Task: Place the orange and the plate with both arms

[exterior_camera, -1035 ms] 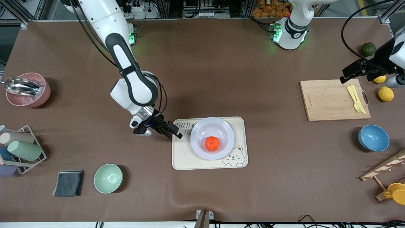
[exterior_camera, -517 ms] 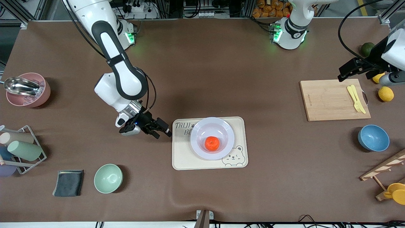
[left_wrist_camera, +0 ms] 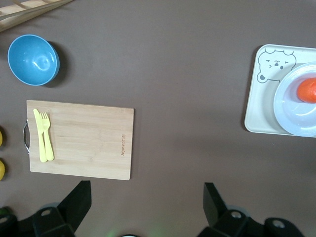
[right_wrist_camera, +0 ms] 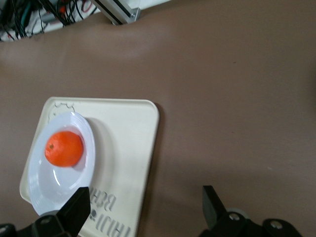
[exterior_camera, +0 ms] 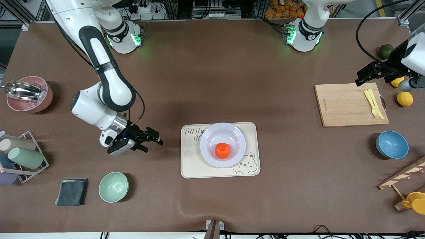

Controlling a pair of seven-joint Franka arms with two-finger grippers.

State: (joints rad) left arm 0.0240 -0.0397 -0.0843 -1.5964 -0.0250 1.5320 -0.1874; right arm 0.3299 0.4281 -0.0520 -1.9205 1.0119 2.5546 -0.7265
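Observation:
The orange (exterior_camera: 222, 150) lies in the sunken centre of the pale plate (exterior_camera: 206, 132), which stands on the cream bear tray (exterior_camera: 189, 166) mid-table. Orange (right_wrist_camera: 64, 148) and plate (right_wrist_camera: 49, 185) show in the right wrist view, and orange (left_wrist_camera: 307, 90) and plate (left_wrist_camera: 291, 118) in the left wrist view. My right gripper (exterior_camera: 152, 141) is open and empty over bare table, beside the tray toward the right arm's end. My left gripper (exterior_camera: 362, 77) is open and empty, up over the corner of the wooden cutting board (exterior_camera: 345, 106).
A mint green bowl (exterior_camera: 113, 187), a grey cloth (exterior_camera: 71, 191), a cup rack (exterior_camera: 20, 156) and a pink bowl with a metal scoop (exterior_camera: 28, 94) sit at the right arm's end. A blue bowl (exterior_camera: 391, 144), yellow cutlery (exterior_camera: 373, 103), lemons (exterior_camera: 405, 98) and a dark green fruit (exterior_camera: 386, 51) sit at the left arm's end.
My right gripper has drawn away from the tray's edge toward the right arm's end of the table, open and empty. The left gripper has barely shifted. Orange and plate have not moved.

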